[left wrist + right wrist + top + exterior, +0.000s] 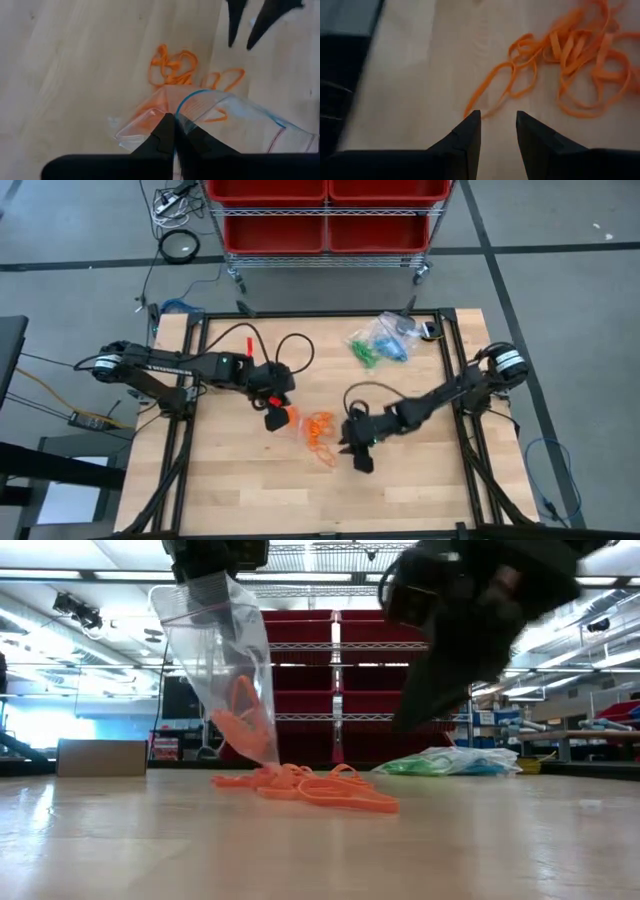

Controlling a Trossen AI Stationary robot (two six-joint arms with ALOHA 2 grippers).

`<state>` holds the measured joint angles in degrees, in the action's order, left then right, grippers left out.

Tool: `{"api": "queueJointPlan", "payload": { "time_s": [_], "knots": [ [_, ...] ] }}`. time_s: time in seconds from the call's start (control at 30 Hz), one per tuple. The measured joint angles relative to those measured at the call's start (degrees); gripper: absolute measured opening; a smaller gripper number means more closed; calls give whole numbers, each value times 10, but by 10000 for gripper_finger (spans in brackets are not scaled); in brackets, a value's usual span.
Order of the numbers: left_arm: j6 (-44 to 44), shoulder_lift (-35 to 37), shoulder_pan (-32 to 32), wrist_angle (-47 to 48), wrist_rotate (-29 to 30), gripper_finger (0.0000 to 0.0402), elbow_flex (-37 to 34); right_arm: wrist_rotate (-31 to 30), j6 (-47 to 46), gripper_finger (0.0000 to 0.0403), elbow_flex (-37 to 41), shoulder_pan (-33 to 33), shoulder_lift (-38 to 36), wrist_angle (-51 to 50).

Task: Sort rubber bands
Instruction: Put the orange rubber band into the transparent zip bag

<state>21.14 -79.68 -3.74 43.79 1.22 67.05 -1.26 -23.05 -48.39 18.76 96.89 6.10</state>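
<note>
**Orange bands spill from a lifted bag**

Wooden tabletop [230, 480] under both arms, red bins [325, 210] on a wire rack beyond the far edge. Left gripper [276, 416] is clenched tight on the rim of a clear bag [222, 665], holding it up off the wood so it hangs slanted, one lower corner down among the bands. A few orange loops show through the plastic, bunched low inside. Below it the orange rubber bands [318, 432] lie in a loose tangled clump near the table's middle: thin flat loops, bright, overlapping, a couple of single ones straying out toward the right gripper [352, 448]. That gripper sits low, just beside the clump, fingers parted and gripping nothing, tips aimed at the nearest stray loop. Off at the far right corner, more clear bags [385, 340] lie flat with green and blue bands inside
</note>
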Motion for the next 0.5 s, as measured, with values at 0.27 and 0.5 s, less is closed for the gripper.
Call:
{"api": "queueJointPlan", "payload": {
  "time_s": [0.27,0.5],
  "knots": [
    [1,0,0,-23,-4,17,-1,-79,33,114,-27,19,114,75],
    [1,0,0,-18,-4,17,-1,-45,15,90,-94,-5,187,57]
  ]
}}
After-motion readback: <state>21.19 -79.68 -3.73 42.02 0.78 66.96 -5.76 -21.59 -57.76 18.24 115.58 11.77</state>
